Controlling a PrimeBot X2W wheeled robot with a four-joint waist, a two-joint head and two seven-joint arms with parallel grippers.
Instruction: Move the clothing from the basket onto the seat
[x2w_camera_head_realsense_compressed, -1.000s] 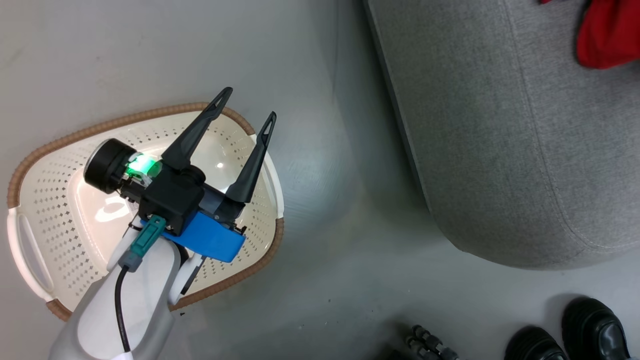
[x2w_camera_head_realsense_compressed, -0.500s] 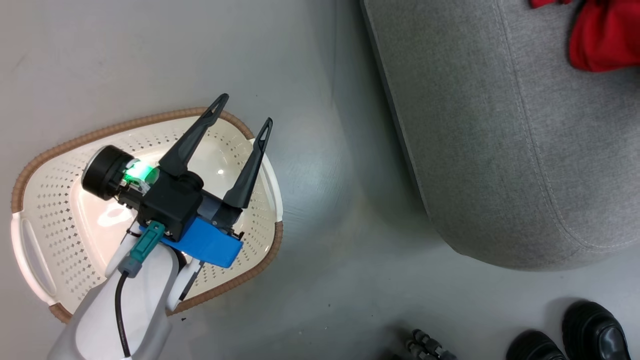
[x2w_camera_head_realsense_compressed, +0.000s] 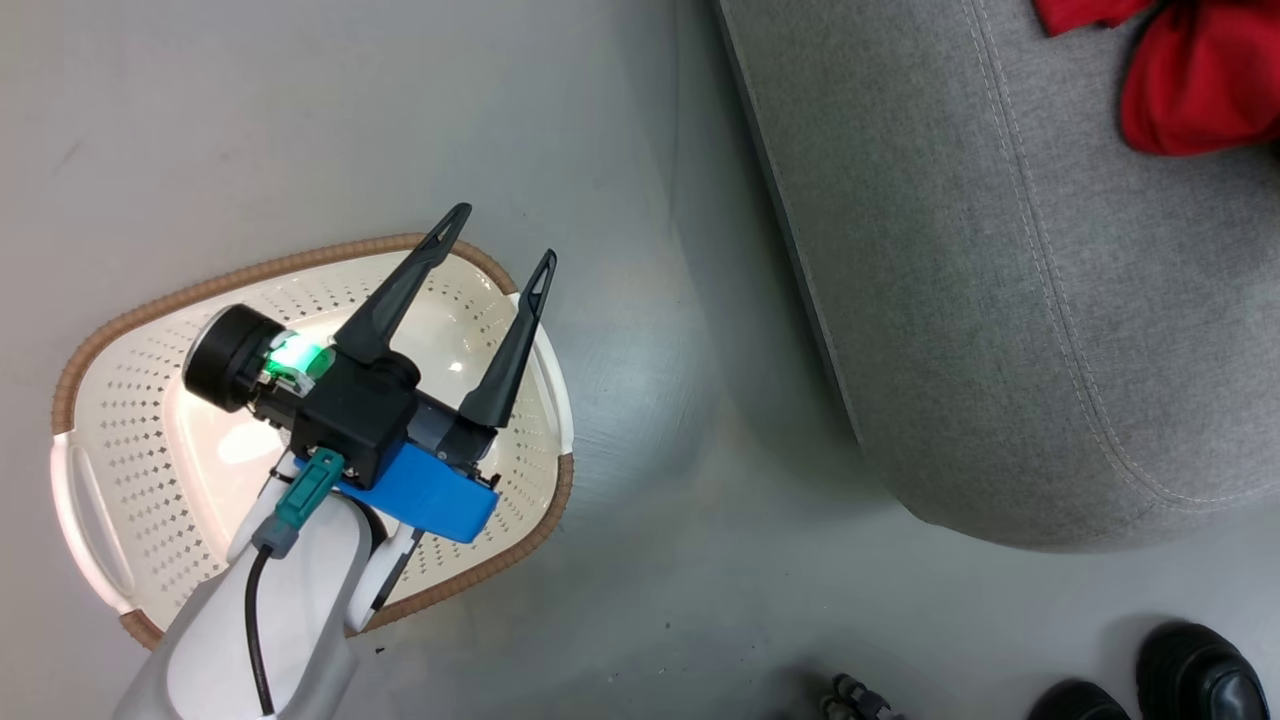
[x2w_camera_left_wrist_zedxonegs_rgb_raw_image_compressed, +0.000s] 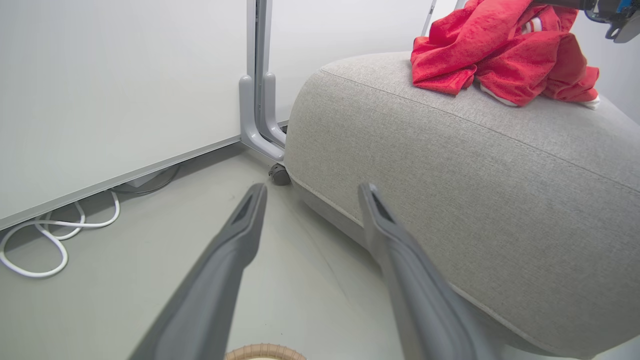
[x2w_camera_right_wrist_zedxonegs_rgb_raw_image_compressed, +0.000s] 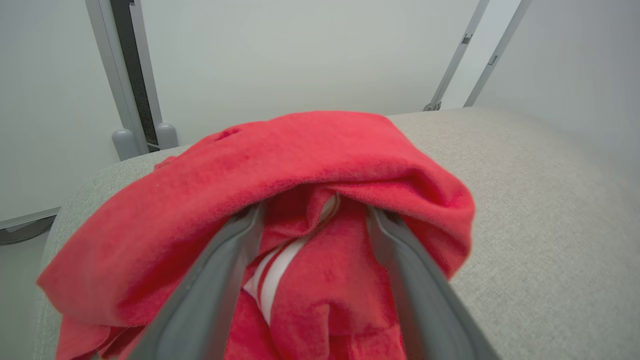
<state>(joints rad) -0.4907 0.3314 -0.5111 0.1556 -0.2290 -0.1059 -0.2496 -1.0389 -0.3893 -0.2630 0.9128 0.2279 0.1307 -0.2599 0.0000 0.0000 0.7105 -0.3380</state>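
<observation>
The cream basket (x2w_camera_head_realsense_compressed: 120, 400) with its brown rim (x2w_camera_left_wrist_zedxonegs_rgb_raw_image_compressed: 265, 351) stands on the floor at the left, with nothing inside it. My left gripper (x2w_camera_head_realsense_compressed: 500, 235) hovers over the basket's right end, open and holding nothing; its fingers (x2w_camera_left_wrist_zedxonegs_rgb_raw_image_compressed: 235, 240) point toward the seat. On the large light-grey seat (x2w_camera_head_realsense_compressed: 1000, 300) lies the red clothing (x2w_camera_head_realsense_compressed: 1190, 90), bunched at the far right corner (x2w_camera_left_wrist_zedxonegs_rgb_raw_image_compressed: 500, 50). My right gripper (x2w_camera_right_wrist_zedxonegs_rgb_raw_image_compressed: 315, 210) is open, its fingers spread wide in the red clothing (x2w_camera_right_wrist_zedxonegs_rgb_raw_image_compressed: 300, 160). A fold drapes over its fingertips and white stripes show between them.
A person's black shoes (x2w_camera_head_realsense_compressed: 1190, 670) stand on the floor at the lower right, below the seat's rounded corner. A grey partition post (x2w_camera_left_wrist_zedxonegs_rgb_raw_image_compressed: 257, 100) and a white cable (x2w_camera_left_wrist_zedxonegs_rgb_raw_image_compressed: 40, 245) lie along the wall beyond the seat (x2w_camera_left_wrist_zedxonegs_rgb_raw_image_compressed: 475, 175). Bare floor separates basket and seat.
The head camera has shifted, so the basket sits lower and more of the red clothing shows at the top right. My left gripper stays open over the basket.
</observation>
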